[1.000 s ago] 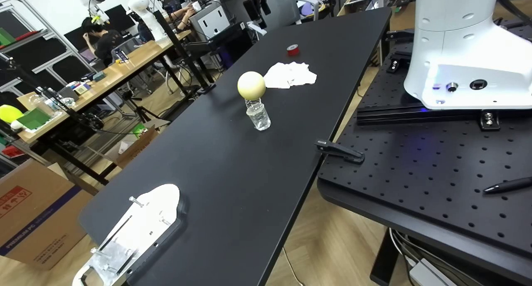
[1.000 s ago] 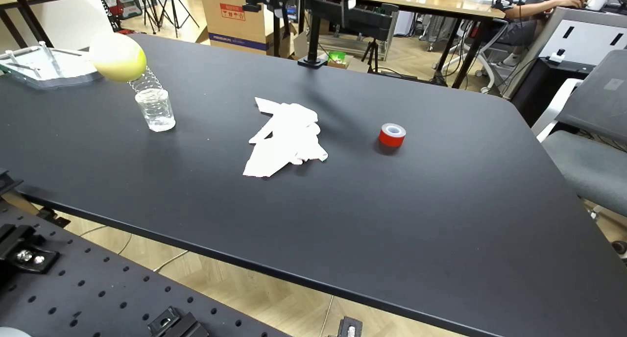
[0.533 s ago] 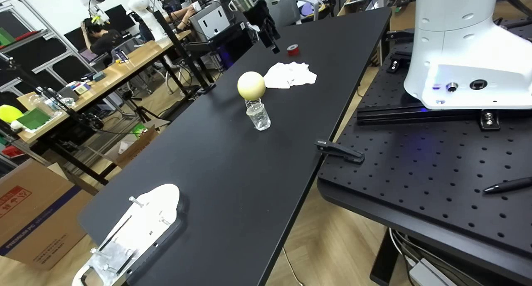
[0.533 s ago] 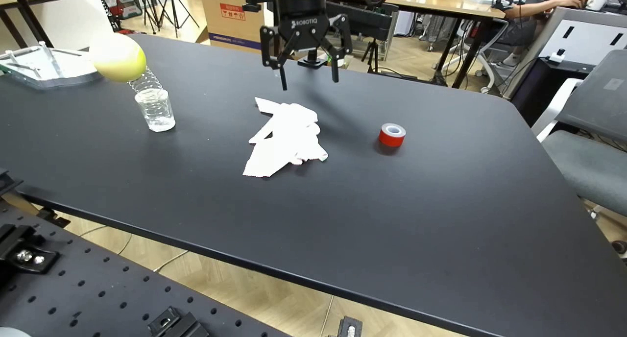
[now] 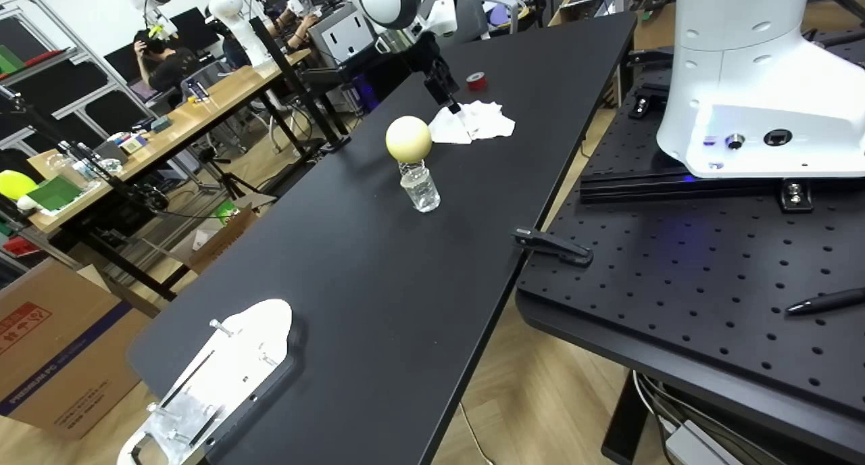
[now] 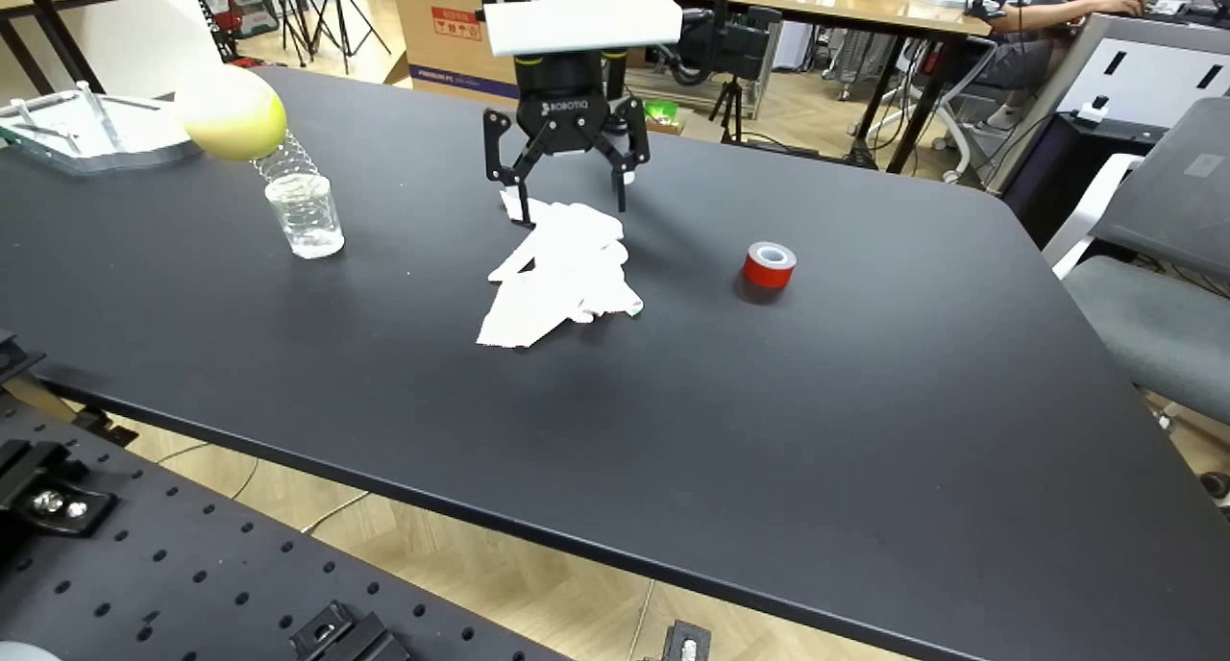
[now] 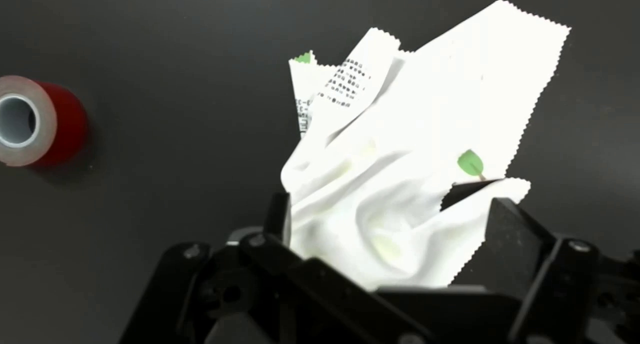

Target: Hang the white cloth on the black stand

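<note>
White cloth [image 7: 430,109] lies crumpled on the surface [image 6: 865,430]. Claw [image 6: 574,215] hangs above it, fingers [image 7: 512,244] wide apart either side of the folds, nothing gripped; presumably lined up to pinch raised fabric. Black post [image 5: 297,81] at far edge may be the stand.

In an exterior view, find the cloth [image 6: 572,267] on the table [image 6: 769,450], left of the tape roll [image 6: 769,267], right of the cup [image 6: 308,221]; see the ball [image 6: 231,113] above the cup, the board [image 6: 139,134] farther left, behind the ball, and the gripper [image 6: 573,211] over the cloth's far end
</note>
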Robot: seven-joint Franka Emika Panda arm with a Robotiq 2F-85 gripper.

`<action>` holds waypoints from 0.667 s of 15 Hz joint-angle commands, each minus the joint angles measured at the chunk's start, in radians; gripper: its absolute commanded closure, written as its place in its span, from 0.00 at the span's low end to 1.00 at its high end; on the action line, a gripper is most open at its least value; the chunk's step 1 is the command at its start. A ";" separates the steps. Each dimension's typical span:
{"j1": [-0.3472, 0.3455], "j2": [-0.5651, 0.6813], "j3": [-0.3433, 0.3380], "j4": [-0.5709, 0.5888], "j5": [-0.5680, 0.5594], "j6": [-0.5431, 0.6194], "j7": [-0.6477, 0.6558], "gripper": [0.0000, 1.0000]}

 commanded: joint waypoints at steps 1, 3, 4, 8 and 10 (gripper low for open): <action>-0.040 0.042 0.026 0.041 0.052 -0.032 -0.073 0.00; -0.050 0.057 0.029 0.058 0.073 -0.045 -0.097 0.25; -0.056 0.061 0.033 0.063 0.081 -0.049 -0.110 0.26; -0.070 0.073 0.039 0.087 0.109 -0.063 -0.135 0.54; -0.073 0.073 0.043 0.094 0.116 -0.063 -0.141 0.68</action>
